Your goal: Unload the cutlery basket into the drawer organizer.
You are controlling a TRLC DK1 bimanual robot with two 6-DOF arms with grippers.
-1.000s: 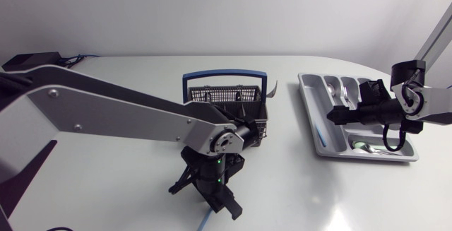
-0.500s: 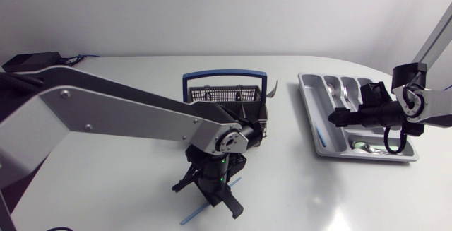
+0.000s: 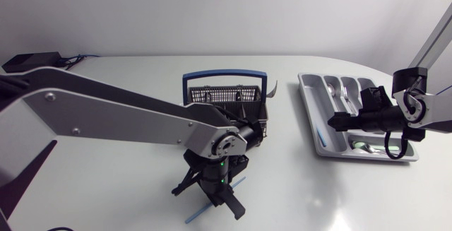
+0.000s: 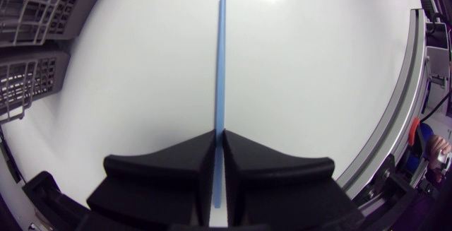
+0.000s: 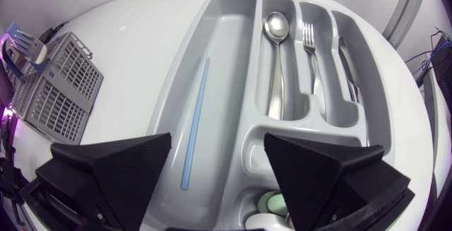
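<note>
Overhead, the left gripper (image 3: 209, 197) stands at the near side of the table (image 3: 106, 97), in front of the cutlery basket (image 3: 227, 93), pinching a blue straw (image 3: 193, 217) that lies slantwise. The right gripper (image 3: 340, 119) hangs over the drawer organizer (image 3: 308, 101) at the right.

From the left wrist, the fingers (image 4: 169, 181) press onto the straw (image 4: 221, 61), which runs straight ahead.

From the right wrist, the fingers (image 5: 113, 167) are spread wide above the organizer (image 5: 173, 90). A second blue straw (image 5: 195, 118) lies in its long compartment, beside a spoon (image 5: 275, 54), a fork (image 5: 311, 54) and a knife (image 5: 349, 58).
</note>
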